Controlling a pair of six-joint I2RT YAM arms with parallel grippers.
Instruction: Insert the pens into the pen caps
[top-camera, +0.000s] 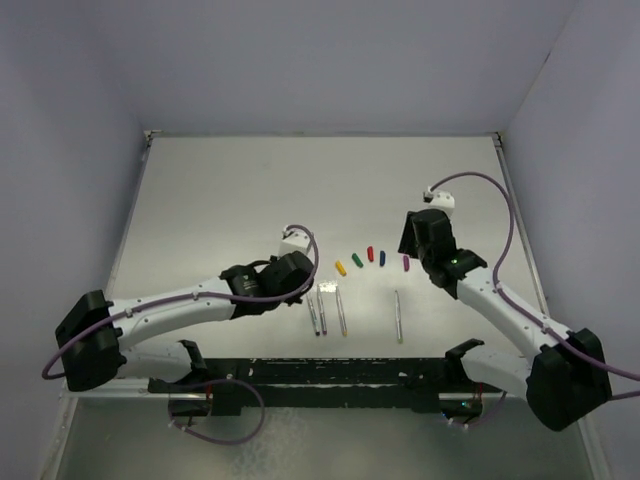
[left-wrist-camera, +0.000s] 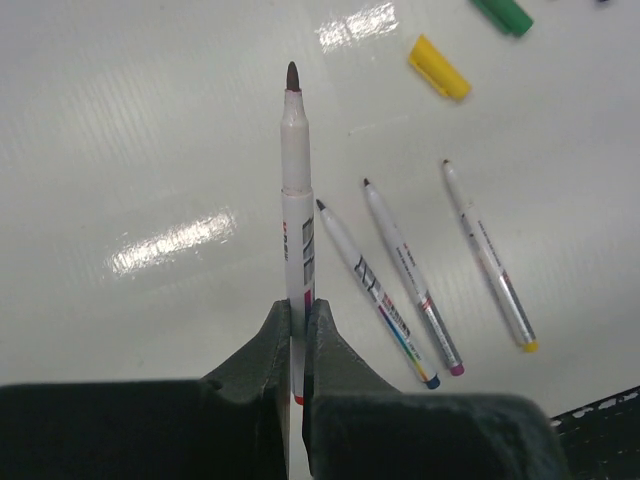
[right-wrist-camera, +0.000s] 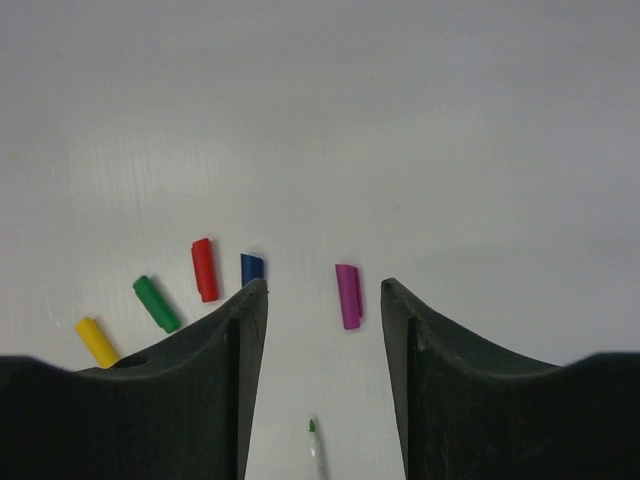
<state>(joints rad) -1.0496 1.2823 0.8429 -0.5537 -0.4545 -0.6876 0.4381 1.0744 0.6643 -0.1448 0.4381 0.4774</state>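
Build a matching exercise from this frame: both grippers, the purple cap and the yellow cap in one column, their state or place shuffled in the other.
Column A
1. left gripper
2. right gripper
3. purple cap
4. yellow cap

Column B
a. open, nothing between the jaws
b. leftmost cap in the right wrist view
c. shut on a pen
d. lying alone, just ahead of the gap between the open jaws

Pairs: 1-c, 2-a, 3-d, 4-b
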